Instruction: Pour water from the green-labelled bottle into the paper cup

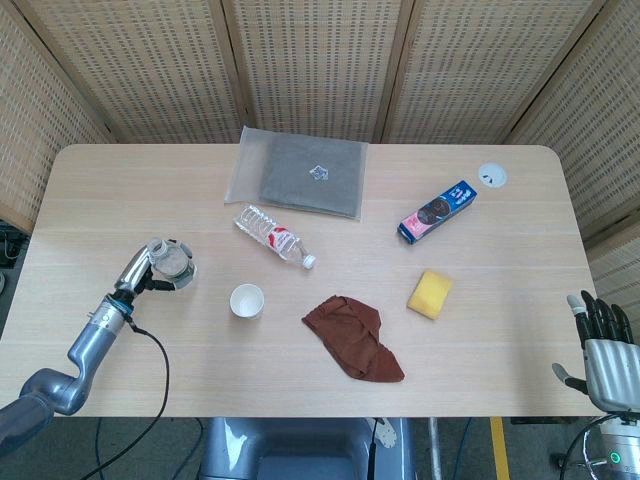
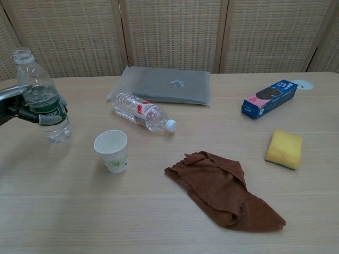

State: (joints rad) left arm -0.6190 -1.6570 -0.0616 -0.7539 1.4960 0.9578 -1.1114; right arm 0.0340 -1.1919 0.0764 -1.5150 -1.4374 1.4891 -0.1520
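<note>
My left hand [image 1: 150, 272] [image 2: 16, 108] grips the green-labelled bottle [image 2: 43, 97] [image 1: 172, 262] around its middle. The bottle is open at the top, upright with a slight lean, and lifted clear of the table, up and to the left of the paper cup [image 2: 112, 151] [image 1: 246, 301]. The white cup stands upright and empty-looking on the table. My right hand [image 1: 603, 346] hangs past the table's front right corner, fingers spread, holding nothing.
A red-labelled capped bottle [image 2: 143, 112] lies on its side behind the cup. A brown cloth [image 2: 225, 189] lies at centre front, a yellow sponge [image 2: 284, 148] and a blue biscuit box [image 2: 269, 98] to the right, a grey bagged packet [image 2: 161, 85] at the back.
</note>
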